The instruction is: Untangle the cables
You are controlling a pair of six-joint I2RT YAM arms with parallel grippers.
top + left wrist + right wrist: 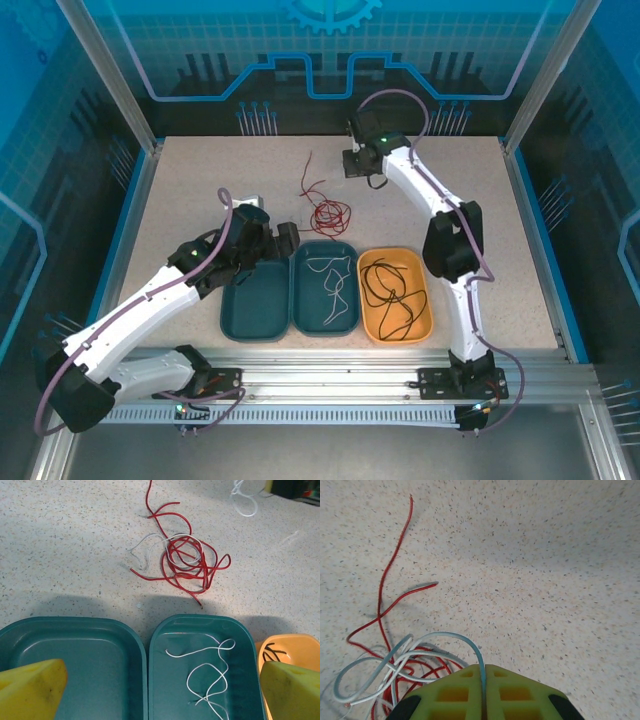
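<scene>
A tangle of red cables (187,562) lies on the speckled table, with a white strand (150,547) threaded through it. In the right wrist view my right gripper (482,669) is shut on a white cable (445,636) that loops down into the red cables (380,590). From above, that gripper (357,163) sits just behind the red tangle (328,213). My left gripper (161,685) stands open above the teal trays, its yellow fingers (30,687) wide apart with nothing between them. Another white cable (210,672) lies in the middle tray, and a black cable (388,290) lies in the orange tray.
Three trays sit side by side near the front: a teal tray (255,305) on the left, a teal tray (310,300) in the middle and an orange tray (425,290) on the right. Blue walls and metal posts (110,70) ring the table.
</scene>
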